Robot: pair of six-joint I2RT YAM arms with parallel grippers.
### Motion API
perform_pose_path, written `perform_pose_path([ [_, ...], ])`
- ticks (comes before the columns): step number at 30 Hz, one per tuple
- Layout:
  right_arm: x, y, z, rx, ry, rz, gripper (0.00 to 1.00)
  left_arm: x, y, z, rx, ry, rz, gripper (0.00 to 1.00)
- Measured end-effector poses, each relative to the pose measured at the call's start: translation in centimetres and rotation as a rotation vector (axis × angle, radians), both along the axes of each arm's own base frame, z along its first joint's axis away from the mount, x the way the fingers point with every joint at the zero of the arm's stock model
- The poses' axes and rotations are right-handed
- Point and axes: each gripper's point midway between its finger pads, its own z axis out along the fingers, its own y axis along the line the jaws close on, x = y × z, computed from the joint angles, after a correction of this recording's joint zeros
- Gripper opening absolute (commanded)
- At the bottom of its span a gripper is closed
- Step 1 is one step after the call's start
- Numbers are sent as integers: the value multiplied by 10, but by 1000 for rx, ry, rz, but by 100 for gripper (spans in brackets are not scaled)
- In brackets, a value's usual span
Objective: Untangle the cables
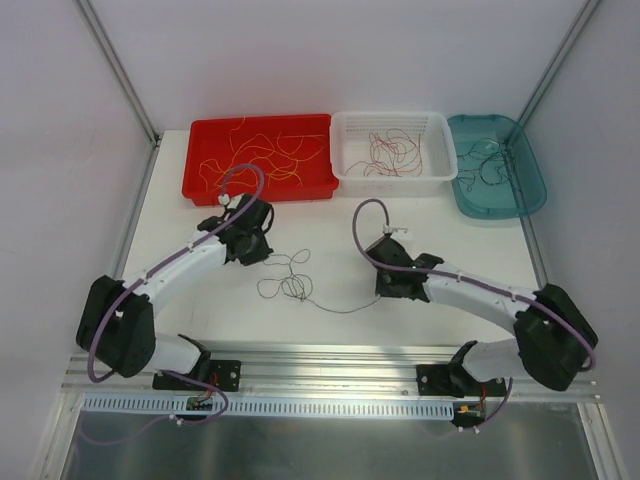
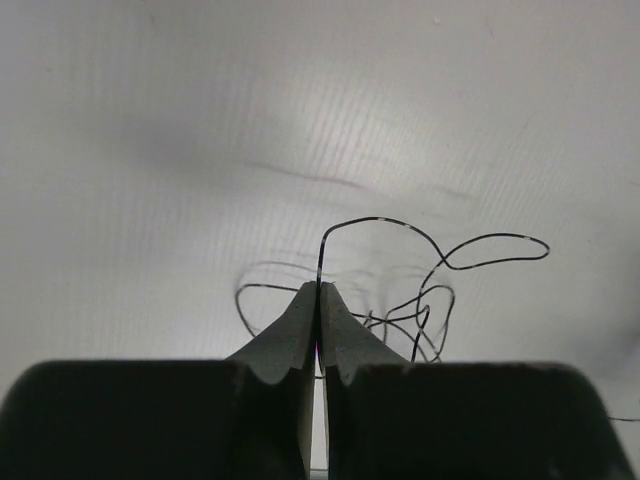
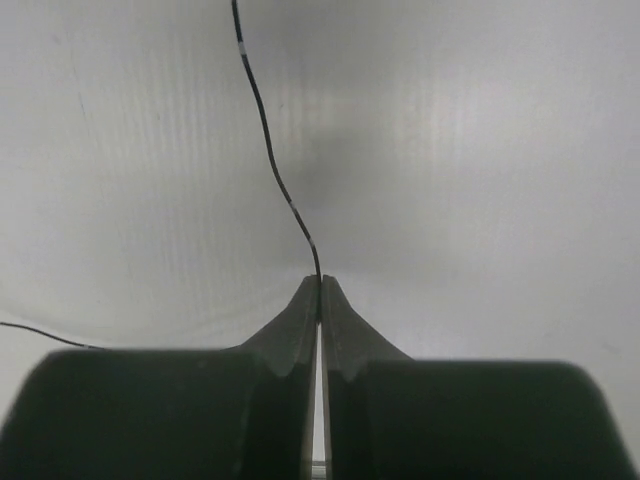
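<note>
The left arm's fingers (image 2: 300,320) are pressed together, pinching a loop of the black cable tangle (image 1: 288,284) lying on the table (image 1: 200,310) between the arms; the right arm's fingers (image 3: 300,315) pinch its long trailing strand; behind, a red tray (image 1: 300,188) holds yellow-orange cables (image 1: 270,150), a white basket (image 1: 390,180) dark red cables (image 1: 390,150), a teal tray (image 1: 500,205) more black cables (image 1: 490,160).
</note>
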Motion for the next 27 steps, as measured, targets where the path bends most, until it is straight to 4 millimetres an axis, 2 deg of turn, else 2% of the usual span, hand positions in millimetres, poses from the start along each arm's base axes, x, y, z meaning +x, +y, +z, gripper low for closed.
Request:
perform_pose_path([
  [3, 21, -38, 37, 22, -91, -88, 1, 8, 32, 20, 24, -57, 49, 0],
  [8, 53, -139, 124, 65, -308, -357, 1, 11, 109, 53, 107, -134, 193, 0],
  [9, 55, -150, 144, 120, -343, -396, 1, 10, 117, 60, 86, -146, 218, 0],
  [11, 56, -161, 181, 202, -407, -416, 1, 10, 122, 80, 56, -195, 215, 0],
  [14, 53, -169, 216, 284, -456, -431, 1, 10, 144, 109, 39, -280, 271, 0],
  [17, 47, -172, 225, 335, -444, -441, 1, 2, 169, 125, 54, -326, 333, 0],
  [19, 43, -177, 225, 356, -425, -465, 1, -5, 177, 128, 55, -327, 354, 0],
  [23, 42, -177, 227, 387, -403, -457, 1, -11, 171, 129, 13, -320, 314, 0],
  [27, 47, -177, 215, 381, -376, -431, 1, -9, 155, 136, -35, -335, 242, 0],
])
